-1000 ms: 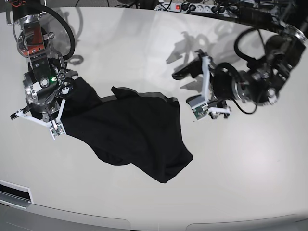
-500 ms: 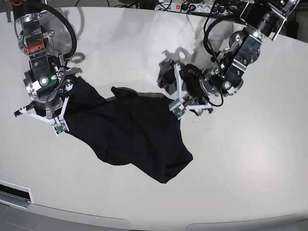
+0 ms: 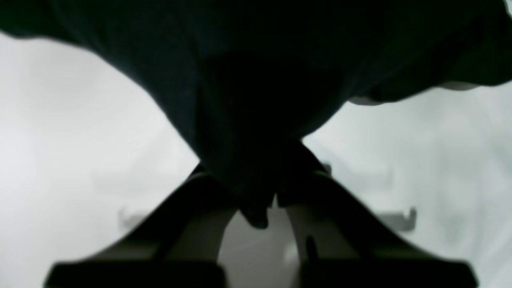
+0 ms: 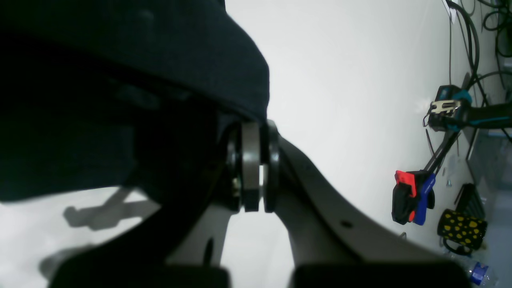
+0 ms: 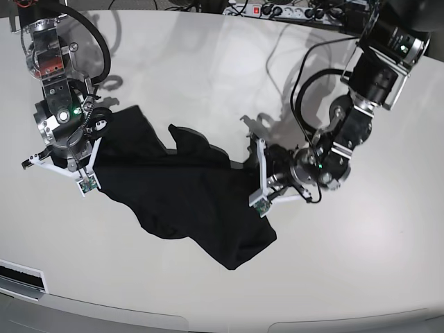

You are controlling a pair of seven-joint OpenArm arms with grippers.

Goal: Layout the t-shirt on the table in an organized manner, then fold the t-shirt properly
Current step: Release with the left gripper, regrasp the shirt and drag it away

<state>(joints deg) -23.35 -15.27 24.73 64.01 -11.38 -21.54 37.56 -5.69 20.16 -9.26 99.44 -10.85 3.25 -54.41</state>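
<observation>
The black t-shirt [image 5: 187,198] lies crumpled on the white table [image 5: 361,263], spread diagonally from upper left to lower right. My right gripper [image 5: 99,132], at the left of the base view, is shut on the shirt's upper left corner. In the right wrist view the cloth [image 4: 120,80] drapes over its closed pads [image 4: 250,168]. My left gripper [image 5: 251,165] is at the shirt's right edge. In the left wrist view its fingertips [image 3: 298,192] pinch a fold of the shirt [image 3: 260,80] just above the tabletop.
A power strip with cables [image 5: 277,10] lies along the table's back edge. The right wrist view shows a red and blue clamp [image 4: 412,196] and a black mug with yellow dots [image 4: 460,230] beyond the table's edge. The table's front edge [image 5: 222,320] is near the shirt's lower tip.
My left arm has swung from the back right down to the shirt's right edge and closed on it. The shirt's upper edge has bunched and shifted. The right gripper has barely moved.
</observation>
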